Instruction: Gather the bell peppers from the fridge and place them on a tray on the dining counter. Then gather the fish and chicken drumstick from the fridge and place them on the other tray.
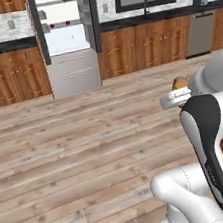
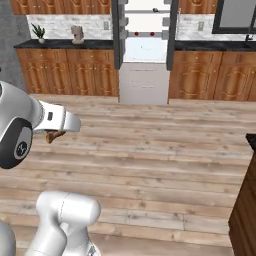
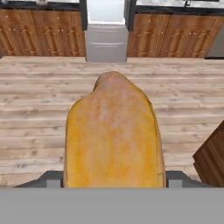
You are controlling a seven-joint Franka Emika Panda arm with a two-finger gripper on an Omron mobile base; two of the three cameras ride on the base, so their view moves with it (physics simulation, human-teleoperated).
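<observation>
Your claw (image 3: pixel 113 183) grips the chicken drumstick (image 3: pixel 113 135) far from the open fridge (image 3: pixel 106 26), probably carrying it toward the tray.

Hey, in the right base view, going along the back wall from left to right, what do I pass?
Potted plant → small statue → wooden base cabinets → open fridge → more wooden cabinets → faucet.
</observation>
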